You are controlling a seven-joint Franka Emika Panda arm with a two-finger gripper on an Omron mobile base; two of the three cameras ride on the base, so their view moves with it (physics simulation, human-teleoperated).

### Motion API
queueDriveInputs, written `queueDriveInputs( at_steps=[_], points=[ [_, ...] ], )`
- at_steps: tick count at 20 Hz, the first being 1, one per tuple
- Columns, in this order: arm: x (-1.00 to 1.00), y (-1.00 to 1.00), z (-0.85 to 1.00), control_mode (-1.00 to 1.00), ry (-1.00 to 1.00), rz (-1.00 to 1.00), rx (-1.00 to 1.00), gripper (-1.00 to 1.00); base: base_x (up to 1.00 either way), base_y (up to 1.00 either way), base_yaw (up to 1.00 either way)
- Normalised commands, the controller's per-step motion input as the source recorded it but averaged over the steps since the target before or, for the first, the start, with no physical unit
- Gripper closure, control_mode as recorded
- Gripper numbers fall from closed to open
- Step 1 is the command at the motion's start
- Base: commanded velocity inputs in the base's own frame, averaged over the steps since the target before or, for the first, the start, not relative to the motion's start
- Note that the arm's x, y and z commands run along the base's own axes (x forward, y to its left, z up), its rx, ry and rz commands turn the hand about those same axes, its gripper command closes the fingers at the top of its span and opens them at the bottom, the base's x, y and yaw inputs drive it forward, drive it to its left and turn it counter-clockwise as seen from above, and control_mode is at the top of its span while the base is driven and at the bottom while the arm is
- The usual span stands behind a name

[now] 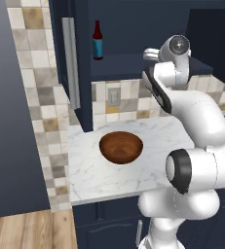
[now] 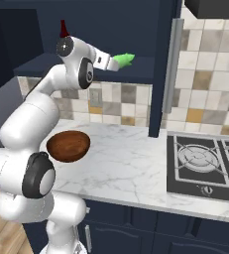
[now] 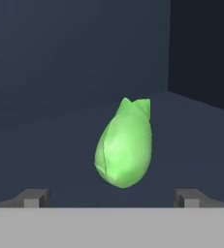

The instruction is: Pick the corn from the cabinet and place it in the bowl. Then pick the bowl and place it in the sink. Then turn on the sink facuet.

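Two dark fingertips are standing wide apart with nothing between them, the gripper facing the corn, which is lying on the cabinet shelf just ahead, pointing away. Closing too early would likely be nipping only the rounded near end, which could be squirting deeper into the shelf; a low approach risks scraping the shelf board. Farther out, the right base view is showing the corn's tip beyond the hand, while the left base view is hiding it behind the arm but revealing the bottle and the empty bowl on the counter.
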Motion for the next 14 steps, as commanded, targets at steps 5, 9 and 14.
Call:
queueDriveInputs(
  at_steps=[5,9,14],
  points=[
    [0.41,-0.16,-0.13,-1.0,0.03,0.0,0.0,-1.0,0.0,0.0,0.0],
    [0.38,-0.18,-0.21,-1.0,0.03,0.0,0.0,-1.0,0.0,0.0,0.0],
    [0.12,-0.16,-0.19,-1.0,0.0,0.0,0.0,1.0,0.0,0.0,0.0]
  ],
)
